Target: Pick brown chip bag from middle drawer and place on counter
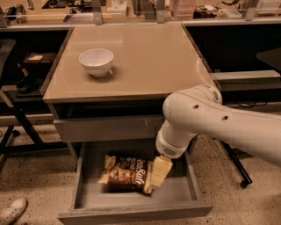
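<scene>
The brown chip bag (127,174) lies flat on the floor of the open middle drawer (131,212), left of centre. My gripper (159,173) hangs from the white arm into the drawer, right at the bag's right end and overlapping it. The beige counter (145,57) is above the drawers.
A white bowl (96,61) stands on the counter's left side. A cluttered bench (131,9) runs along the back. A closed grey drawer front (105,128) sits above the open drawer. A chair base (239,169) is on the floor at right, a shoe (12,211) at bottom left.
</scene>
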Available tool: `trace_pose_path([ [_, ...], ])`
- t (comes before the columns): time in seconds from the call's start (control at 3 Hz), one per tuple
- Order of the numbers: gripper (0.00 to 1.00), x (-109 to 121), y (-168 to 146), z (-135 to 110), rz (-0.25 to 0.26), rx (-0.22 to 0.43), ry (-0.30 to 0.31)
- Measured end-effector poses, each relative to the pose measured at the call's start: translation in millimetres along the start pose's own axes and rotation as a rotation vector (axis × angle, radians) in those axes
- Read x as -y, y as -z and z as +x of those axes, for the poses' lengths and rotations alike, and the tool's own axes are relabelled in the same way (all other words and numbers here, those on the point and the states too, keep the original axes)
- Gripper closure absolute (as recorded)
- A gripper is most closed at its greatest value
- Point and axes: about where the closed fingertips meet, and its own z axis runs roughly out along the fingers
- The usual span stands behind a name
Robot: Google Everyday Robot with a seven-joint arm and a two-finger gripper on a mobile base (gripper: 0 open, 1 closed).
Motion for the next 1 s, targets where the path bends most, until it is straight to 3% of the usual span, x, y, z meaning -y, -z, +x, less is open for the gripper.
trace_pose_path([
  [0.33, 0.00, 0, 0, 0, 0.000, 0.000, 0.000],
  [0.67, 0.00, -4, -28, -11, -0.029, 0.017, 0.064],
  [1.0, 0.00, 2, -77, -22, -0.070, 0.062, 0.105],
])
